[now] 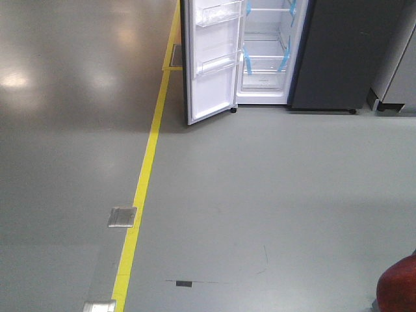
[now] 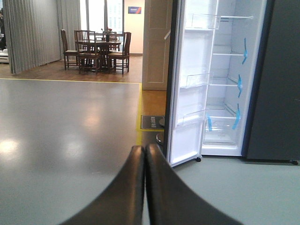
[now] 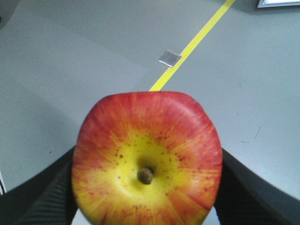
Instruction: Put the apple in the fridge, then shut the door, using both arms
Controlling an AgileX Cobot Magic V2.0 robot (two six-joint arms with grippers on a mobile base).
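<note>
Apple [image 3: 147, 159] is clamped between the right gripper's [image 3: 147, 201] two black fingers [image 3: 44, 197], dimpled end turned to the wrist camera. So it's not in the fridge [image 1: 266, 58] yet, it's held over grey floor well short of it. Left gripper [image 2: 144, 153] is seen with its jaws pressed flat together and nothing caught between them, pointed toward the fridge from well back. Fridge is stood open: the door [image 1: 211, 65] is swung wide out on the fridge's left edge as seen from the front camera, white lining and clear bins on show. Clear shelves and blue tape strips [image 2: 239, 84] can be made out inside the fridge. Yellow floor line [image 1: 146, 169] is run past the door side of the fridge, and a metal floor plate [image 1: 122, 216] is set right against it, well in front of the fridge. Dining table [image 2: 96, 44] with wooden chairs is spotted far off beyond the door.
</note>
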